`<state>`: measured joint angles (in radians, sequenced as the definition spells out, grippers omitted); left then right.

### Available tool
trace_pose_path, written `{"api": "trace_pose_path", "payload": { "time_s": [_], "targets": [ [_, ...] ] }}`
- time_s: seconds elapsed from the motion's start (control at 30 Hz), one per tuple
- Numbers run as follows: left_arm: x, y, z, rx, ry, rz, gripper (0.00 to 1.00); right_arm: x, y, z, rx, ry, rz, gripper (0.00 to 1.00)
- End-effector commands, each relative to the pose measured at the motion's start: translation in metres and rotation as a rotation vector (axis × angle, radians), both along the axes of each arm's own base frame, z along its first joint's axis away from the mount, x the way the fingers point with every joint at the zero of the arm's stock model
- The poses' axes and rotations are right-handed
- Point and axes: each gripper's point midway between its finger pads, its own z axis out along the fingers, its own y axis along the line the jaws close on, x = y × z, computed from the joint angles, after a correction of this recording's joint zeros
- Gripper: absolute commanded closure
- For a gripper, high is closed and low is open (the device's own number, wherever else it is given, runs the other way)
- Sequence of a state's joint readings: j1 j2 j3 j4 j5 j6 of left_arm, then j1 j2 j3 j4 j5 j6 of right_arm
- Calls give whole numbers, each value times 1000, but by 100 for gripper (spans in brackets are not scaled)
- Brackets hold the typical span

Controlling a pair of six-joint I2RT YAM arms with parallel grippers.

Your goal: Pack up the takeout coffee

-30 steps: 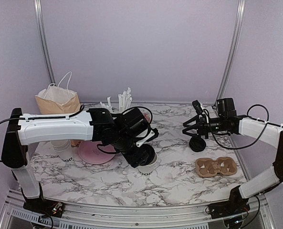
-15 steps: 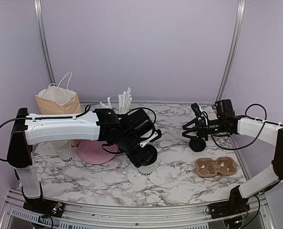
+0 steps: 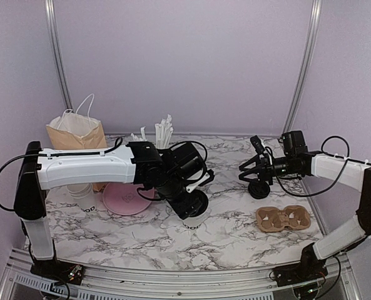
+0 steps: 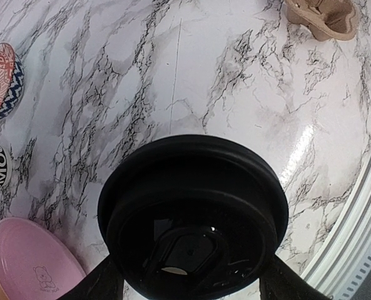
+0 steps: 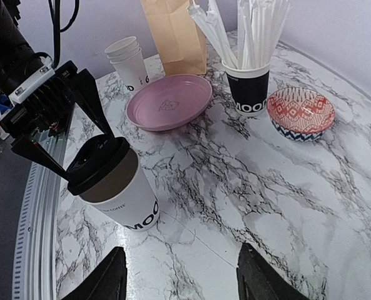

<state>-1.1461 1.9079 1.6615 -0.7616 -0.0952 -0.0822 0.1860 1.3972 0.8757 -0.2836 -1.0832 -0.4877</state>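
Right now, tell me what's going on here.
The left gripper straddles the coffee at its lid, a finger on each side; whether it grips is unclear. The coffee stands upright on the table. The right gripper hovers open, holding nothing. The carrier sits empty.

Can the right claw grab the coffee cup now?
Probably not yet. The left claw seems clamped on the lid of the takeout coffee, so the top is taken. Only bare table lies between the right claw and the cup's side.
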Motion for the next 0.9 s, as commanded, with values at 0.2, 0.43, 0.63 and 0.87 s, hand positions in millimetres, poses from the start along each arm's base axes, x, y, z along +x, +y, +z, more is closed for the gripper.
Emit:
{"api": "trace_pose_path", "payload": {
  "time_s": [0.2, 0.43, 0.63, 0.87],
  "targets": [
    [-1, -4, -17, 39, 42, -15, 24, 2, 2, 10, 11, -19, 15, 41],
    [2, -7, -9, 21, 26, -2, 4, 2, 2, 10, 12, -15, 15, 41],
    [-2, 1, 18, -23, -6, 3, 1, 5, 2, 12, 8, 10, -11, 41],
    [-13, 34, 52, -73, -62, 18, 1, -4, 15, 7, -66, 114, -10, 41]
  ]
}}
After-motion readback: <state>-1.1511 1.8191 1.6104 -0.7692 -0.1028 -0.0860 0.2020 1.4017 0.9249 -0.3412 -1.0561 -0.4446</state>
